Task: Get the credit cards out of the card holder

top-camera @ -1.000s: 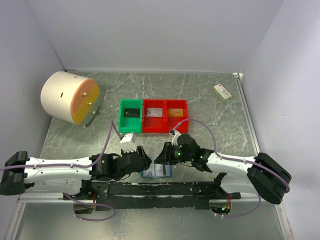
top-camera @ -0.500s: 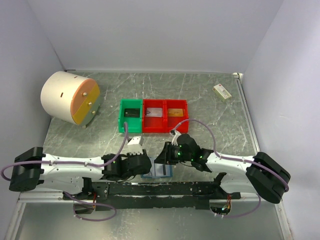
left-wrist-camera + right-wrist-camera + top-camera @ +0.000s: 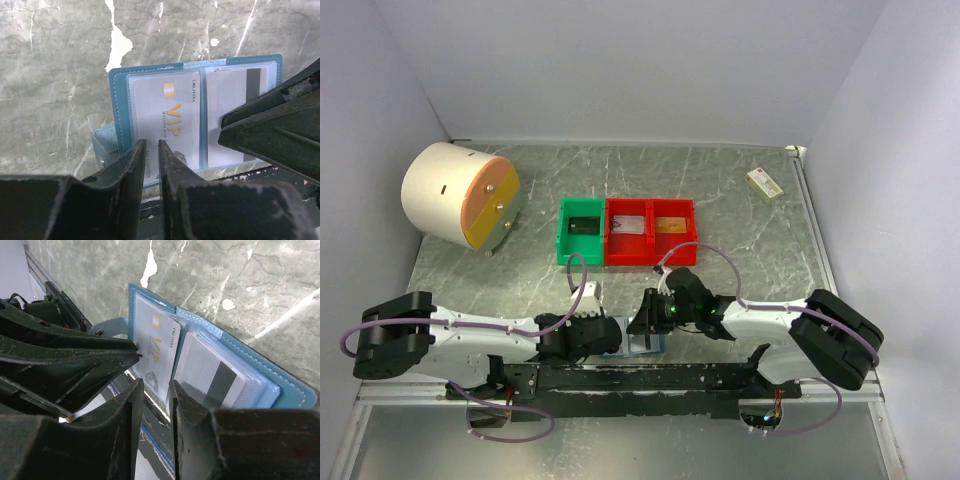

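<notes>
From above, the left gripper and right gripper are seen tip to tip, with only a blue sliver of the card holder showing beneath them; how far the jaws are closed cannot be read there. Beyond the grippers a green bin holding a dark flat item and two red bins, one with a pale item and one with an orange one, are lined up

In the left wrist view the holder is shown lying open. A white VIP card is held in the pocket just ahead of the nearly closed jaws. A striped card sits in the pocket to their right, under the right gripper's tip

In the right wrist view that claw's jaws are likewise narrowed to a slit with nothing gripped, and the left gripper's tip is seen at the VIP card's edge
</notes>
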`<move>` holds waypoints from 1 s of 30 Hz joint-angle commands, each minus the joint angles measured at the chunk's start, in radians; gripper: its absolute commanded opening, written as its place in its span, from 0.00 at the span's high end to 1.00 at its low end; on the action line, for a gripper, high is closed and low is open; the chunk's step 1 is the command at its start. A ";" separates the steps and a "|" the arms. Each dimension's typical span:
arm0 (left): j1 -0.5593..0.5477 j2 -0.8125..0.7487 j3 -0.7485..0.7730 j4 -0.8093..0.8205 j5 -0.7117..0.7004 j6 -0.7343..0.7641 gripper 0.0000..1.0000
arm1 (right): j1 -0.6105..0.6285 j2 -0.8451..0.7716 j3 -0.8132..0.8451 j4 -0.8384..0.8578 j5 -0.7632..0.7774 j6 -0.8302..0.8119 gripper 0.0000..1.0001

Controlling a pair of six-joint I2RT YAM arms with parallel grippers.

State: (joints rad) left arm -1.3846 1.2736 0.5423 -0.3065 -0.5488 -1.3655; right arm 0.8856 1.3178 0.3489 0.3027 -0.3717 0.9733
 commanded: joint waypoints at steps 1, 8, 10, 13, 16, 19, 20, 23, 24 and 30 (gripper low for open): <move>0.004 0.021 0.000 0.012 0.010 -0.040 0.74 | 0.002 0.046 0.029 0.034 -0.034 0.010 0.73; 0.004 -0.003 0.002 -0.023 0.003 -0.041 0.75 | 0.003 0.089 0.052 0.001 -0.030 -0.003 0.73; 0.004 -0.010 -0.010 -0.010 0.003 -0.044 0.76 | 0.002 0.088 0.068 -0.011 -0.030 -0.012 0.73; 0.004 -0.015 -0.015 -0.007 0.002 -0.045 0.76 | 0.003 0.089 0.093 -0.046 -0.013 -0.040 0.73; 0.004 -0.012 -0.008 -0.013 0.001 -0.042 0.76 | 0.002 0.116 0.113 -0.112 0.036 -0.066 0.73; 0.005 -0.005 -0.004 -0.007 0.006 -0.034 0.76 | 0.003 0.170 0.112 -0.117 0.037 -0.063 0.74; 0.004 0.000 -0.002 -0.008 0.007 -0.034 0.76 | 0.003 0.182 0.105 -0.110 0.040 -0.054 0.74; 0.004 0.012 0.004 -0.018 0.007 -0.035 0.76 | 0.003 0.193 0.066 -0.071 0.040 -0.028 0.74; 0.004 0.014 0.005 -0.021 0.008 -0.038 0.76 | 0.003 0.191 0.063 -0.083 0.050 -0.028 0.74; 0.004 0.013 -0.007 -0.007 0.012 -0.035 0.77 | 0.002 0.145 0.045 -0.080 0.061 -0.025 0.76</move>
State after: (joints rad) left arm -1.3838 1.2823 0.5404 -0.3195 -0.5446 -1.3972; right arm 0.8856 1.4788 0.4351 0.2722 -0.3584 0.9581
